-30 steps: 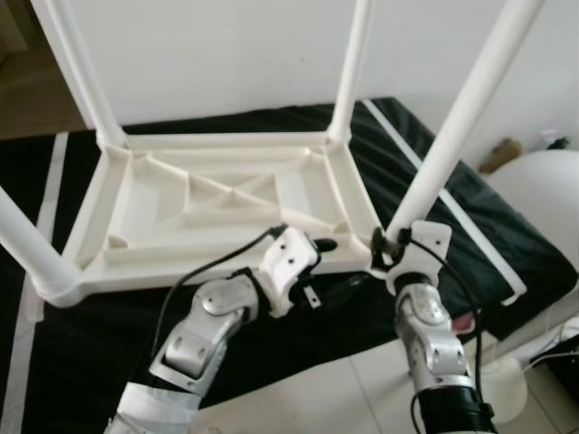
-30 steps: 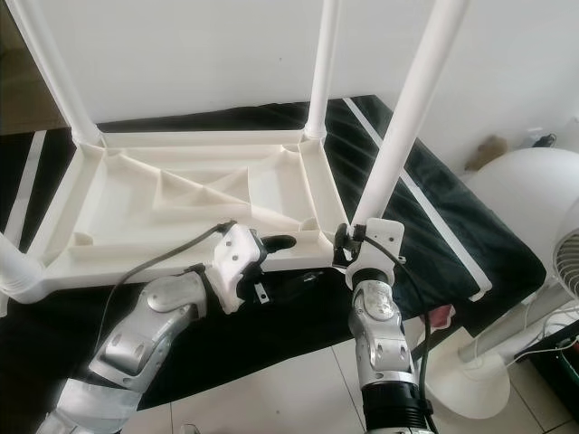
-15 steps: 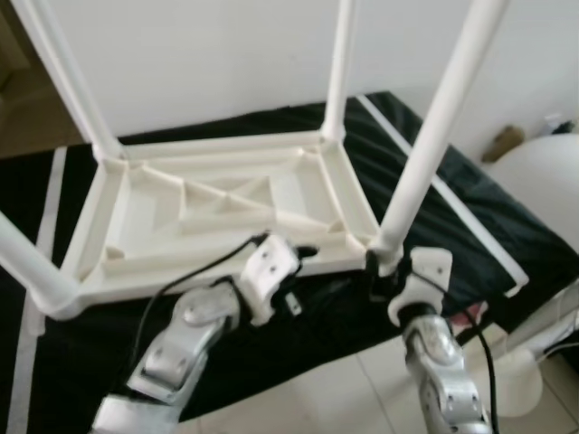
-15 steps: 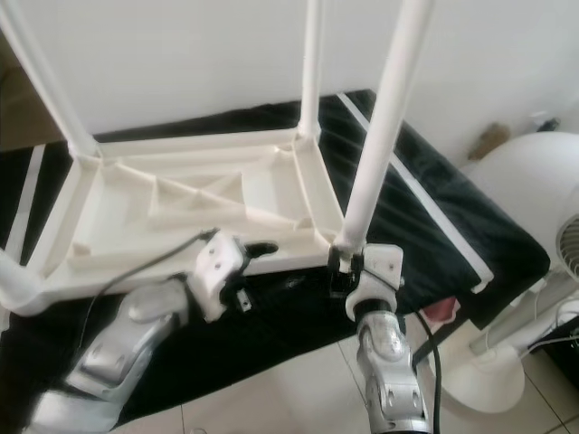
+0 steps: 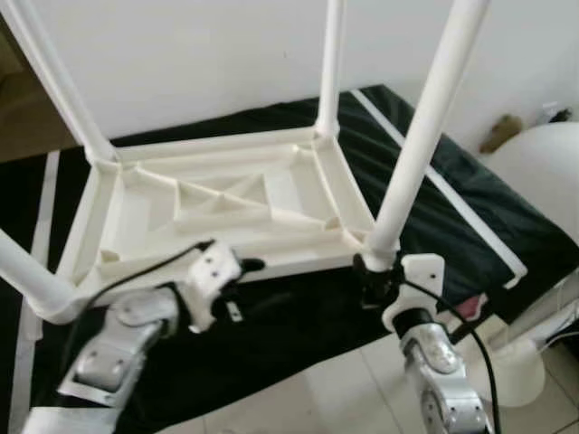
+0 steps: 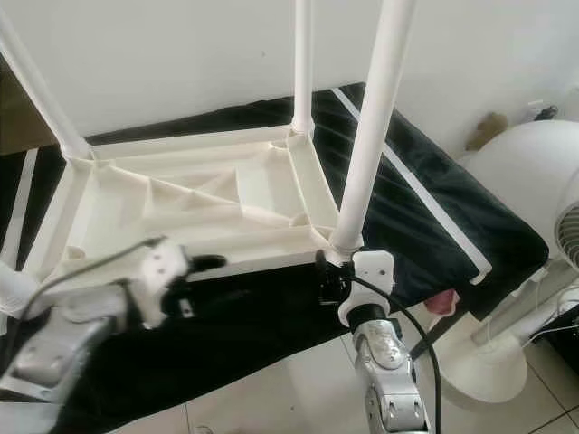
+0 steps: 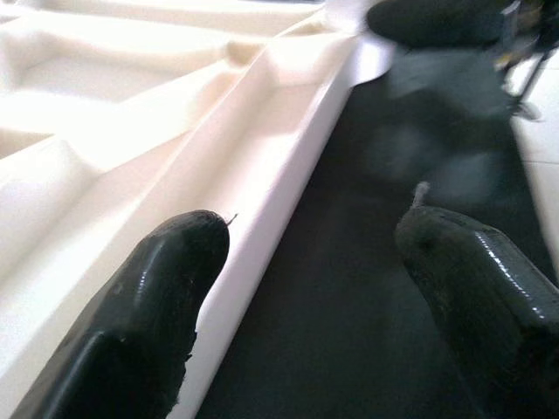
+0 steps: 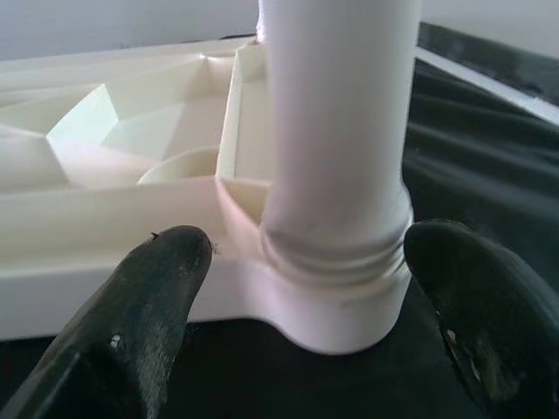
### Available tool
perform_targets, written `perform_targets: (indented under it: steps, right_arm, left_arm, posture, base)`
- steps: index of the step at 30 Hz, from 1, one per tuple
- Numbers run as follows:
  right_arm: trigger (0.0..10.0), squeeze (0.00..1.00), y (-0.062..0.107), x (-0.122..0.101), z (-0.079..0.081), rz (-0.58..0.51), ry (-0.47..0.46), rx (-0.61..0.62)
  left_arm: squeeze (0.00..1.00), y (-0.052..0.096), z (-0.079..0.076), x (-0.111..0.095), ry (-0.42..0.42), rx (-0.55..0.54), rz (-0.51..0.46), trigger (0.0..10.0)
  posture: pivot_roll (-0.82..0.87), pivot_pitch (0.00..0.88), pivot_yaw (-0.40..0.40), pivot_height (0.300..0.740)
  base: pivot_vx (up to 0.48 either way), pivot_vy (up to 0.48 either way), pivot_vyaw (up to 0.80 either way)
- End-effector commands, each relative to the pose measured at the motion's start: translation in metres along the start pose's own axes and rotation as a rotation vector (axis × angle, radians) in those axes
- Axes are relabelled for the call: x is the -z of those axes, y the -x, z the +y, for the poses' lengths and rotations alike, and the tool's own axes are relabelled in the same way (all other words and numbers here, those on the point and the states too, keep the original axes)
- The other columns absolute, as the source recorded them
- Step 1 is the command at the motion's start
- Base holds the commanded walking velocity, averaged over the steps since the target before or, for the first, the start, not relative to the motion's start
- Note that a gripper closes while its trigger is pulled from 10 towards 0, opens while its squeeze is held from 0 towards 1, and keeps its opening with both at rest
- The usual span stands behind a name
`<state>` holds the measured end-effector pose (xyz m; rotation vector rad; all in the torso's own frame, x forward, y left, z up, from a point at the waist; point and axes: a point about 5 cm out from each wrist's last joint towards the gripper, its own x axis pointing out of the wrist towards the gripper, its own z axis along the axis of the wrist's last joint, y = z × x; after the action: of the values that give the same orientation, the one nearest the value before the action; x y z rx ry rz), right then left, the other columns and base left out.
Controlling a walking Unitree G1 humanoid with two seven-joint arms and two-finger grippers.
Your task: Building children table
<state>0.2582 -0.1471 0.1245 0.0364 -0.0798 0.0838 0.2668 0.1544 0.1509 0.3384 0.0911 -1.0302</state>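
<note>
Four white legs rise from an upturned white table (image 5: 226, 203) lying on a black mat (image 5: 470, 208). At left, the left gripper (image 7: 306, 288) hangs open, empty, over the table's near rim. At right, the right gripper (image 8: 306, 288) spreads open around the near-right leg (image 5: 425, 127) base, not touching.

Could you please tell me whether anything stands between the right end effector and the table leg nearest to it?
Nothing visible does. The right end effector is open, one finger on each side of the base of the leg, with only bare gap between.
</note>
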Motion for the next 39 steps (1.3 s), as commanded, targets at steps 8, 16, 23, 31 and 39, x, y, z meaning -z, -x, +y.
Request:
perform_targets:
  steps: [8,16,23,31,39]
  right_arm:
    - [10.0,0.0,-0.003,-0.006,-0.031,-0.03,0.009,0.159]
    - [10.0,0.0,-0.004,-0.002,-0.058,-0.033,0.001,0.299]
    - [10.0,0.0,-0.005,-0.002,-0.07,-0.041,-0.002,0.32]
    - [10.0,0.0,-0.011,0.005,-0.055,-0.022,-0.016,0.229]
    - [10.0,0.0,-0.027,0.009,-0.043,-0.015,-0.028,0.175]
  left_arm:
    - [0.0,0.032,0.028,0.011,-0.045,-0.086,0.113,10.0]
    - [0.0,0.05,0.041,0.033,-0.001,-0.188,0.169,10.0]
    - [0.0,0.061,0.016,0.048,0.088,-0.065,0.208,10.0]
    - [0.0,0.088,-0.012,0.064,0.172,0.093,0.327,10.0]
    - [0.0,0.124,0.023,0.052,0.17,-0.163,0.257,10.0]
  posture:
    - [-0.06,0.069,0.045,0.74]
    - [-0.04,0.065,0.048,0.74]
    - [-0.02,0.064,0.047,0.74]
    - [0.01,0.062,0.036,0.74]
    - [0.06,0.054,0.011,0.74]
  base:
    - [0.0,0.0,0.0]
    - [0.0,0.0,0.0]
    - [0.0,0.0,0.0]
    - [0.0,0.0,0.0]
    - [0.0,0.0,0.0]
